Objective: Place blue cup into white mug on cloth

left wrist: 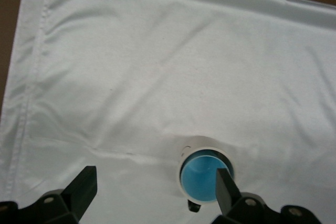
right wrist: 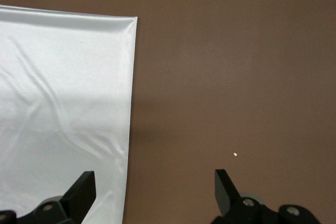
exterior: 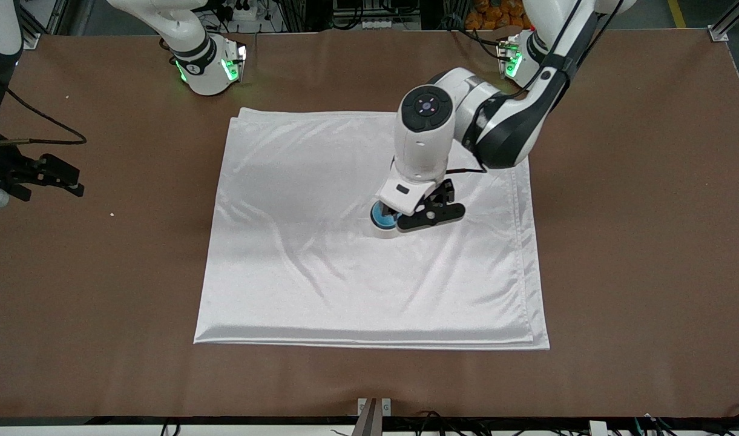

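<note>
The white mug [exterior: 384, 230] stands on the white cloth [exterior: 321, 272] near its middle. The blue cup [exterior: 381, 213] sits inside the mug, with only its blue inside showing. In the left wrist view the blue cup [left wrist: 202, 176] fills the mug [left wrist: 206, 141], whose small black handle [left wrist: 194, 206] sticks out. My left gripper [exterior: 428, 216] [left wrist: 155, 187] is open and empty well above the cloth, over the mug; one finger [left wrist: 224, 186] overlaps the mug's rim. My right gripper [exterior: 77, 183] [right wrist: 155, 187] is open and empty, waiting over the bare table off the cloth's edge.
The brown table [exterior: 635, 242] surrounds the cloth. The cloth's edge [right wrist: 128, 108] shows in the right wrist view. Small white crumbs [exterior: 111, 214] [right wrist: 235, 155] lie on the table toward the right arm's end. A black cable [exterior: 48, 121] runs there.
</note>
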Tool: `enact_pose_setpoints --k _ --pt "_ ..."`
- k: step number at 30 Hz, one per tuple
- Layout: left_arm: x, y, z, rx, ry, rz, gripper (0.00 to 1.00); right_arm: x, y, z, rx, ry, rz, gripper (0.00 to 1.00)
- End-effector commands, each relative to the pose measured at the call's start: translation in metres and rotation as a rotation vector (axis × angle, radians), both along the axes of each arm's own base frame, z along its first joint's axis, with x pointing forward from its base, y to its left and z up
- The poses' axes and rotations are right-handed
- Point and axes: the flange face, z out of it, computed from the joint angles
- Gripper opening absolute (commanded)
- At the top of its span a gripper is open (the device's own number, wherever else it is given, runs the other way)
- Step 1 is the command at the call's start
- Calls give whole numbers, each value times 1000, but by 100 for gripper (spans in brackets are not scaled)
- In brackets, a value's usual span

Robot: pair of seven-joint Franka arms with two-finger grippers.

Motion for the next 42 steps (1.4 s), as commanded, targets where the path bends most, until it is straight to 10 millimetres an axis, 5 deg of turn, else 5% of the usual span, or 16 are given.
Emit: enact_pose_setpoints --k 1,13,31,42 --pt "-20 45 20 23 9 -45 100 -4 -7 4 -1 -6 0 100" --pt "-17 131 75 -15 54 -148 100 -4 -5 4 -3 -6 2 100" --pt "-17 207 134 -38 82 -294 100 -4 -5 3 -5 -1 2 100" --pt "-29 230 150 -45 94 -323 100 -5 -3 4 -5 -3 7 100"
